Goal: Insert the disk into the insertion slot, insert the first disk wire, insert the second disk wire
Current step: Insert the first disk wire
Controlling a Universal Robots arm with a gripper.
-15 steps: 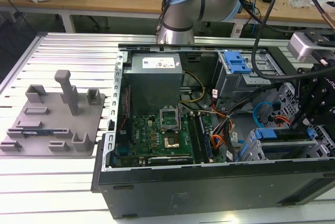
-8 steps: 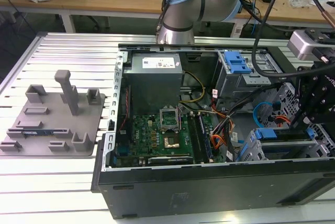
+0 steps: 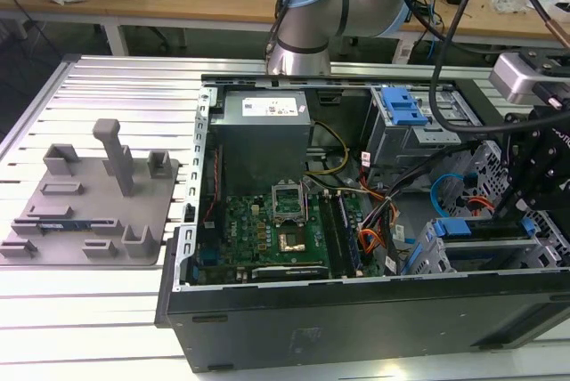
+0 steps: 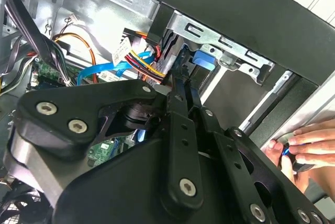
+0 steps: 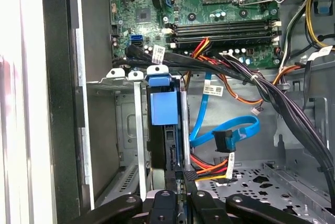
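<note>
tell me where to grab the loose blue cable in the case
Probably by its black plug, the stiff end; the blue cable itself is a limp loop. Come in from the case's open side, where nothing covers it.

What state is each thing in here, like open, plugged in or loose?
Computer case: open, side panel off.
Disk: sitting inside the insertion slot.
Blue data cable: loose, its connector plugged into nothing.
End effector: inside the case, at the disk's edge.
Person's hands: outside the case.
</note>
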